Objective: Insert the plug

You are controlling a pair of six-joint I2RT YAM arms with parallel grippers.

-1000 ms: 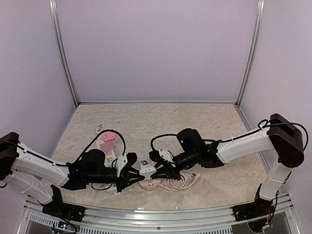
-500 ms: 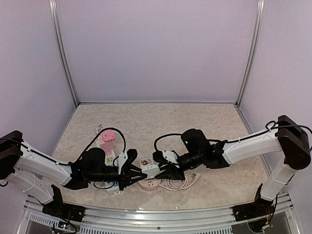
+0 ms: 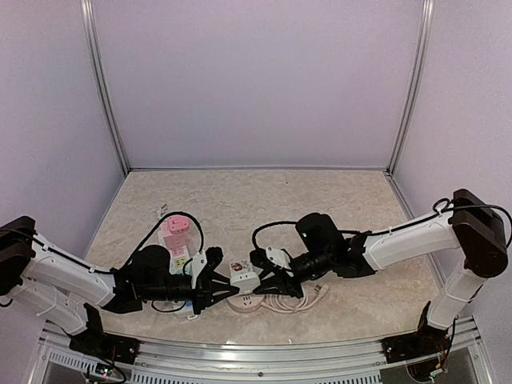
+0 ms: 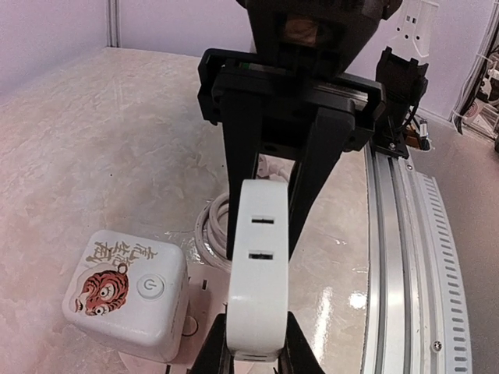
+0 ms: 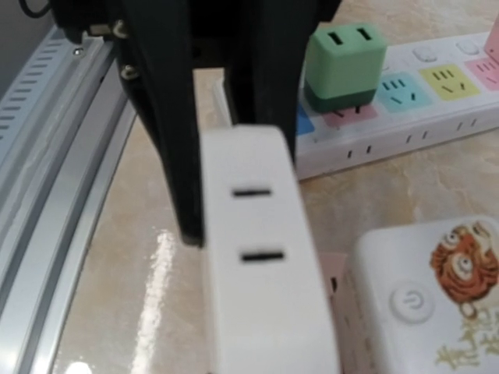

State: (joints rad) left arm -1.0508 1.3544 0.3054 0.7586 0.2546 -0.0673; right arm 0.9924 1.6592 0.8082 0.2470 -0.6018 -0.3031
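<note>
Your right arm has backed off a little and come in again within the last second. That puts the right claw (image 3: 266,280) back at the plug (image 4: 257,265), with its fingers (image 4: 318,167) flanking the far end. The left claw (image 3: 218,282) has barely moved. It is clenched on the plug's near end, holding it low over the counter (image 3: 264,200), just beside the tiger cube (image 4: 129,292). This looks like a regrip rather than an insertion, and the plug is not seated anywhere yet. You cannot tell from these views whether the right claw is pinching the plug or only bracketing it. The prongs are hidden beneath the plug's slotted face, and whatever socket lies under it is cut off. The power strip (image 5: 405,117) with the green adapter (image 5: 347,62) lies beyond, partly out of frame.
</note>
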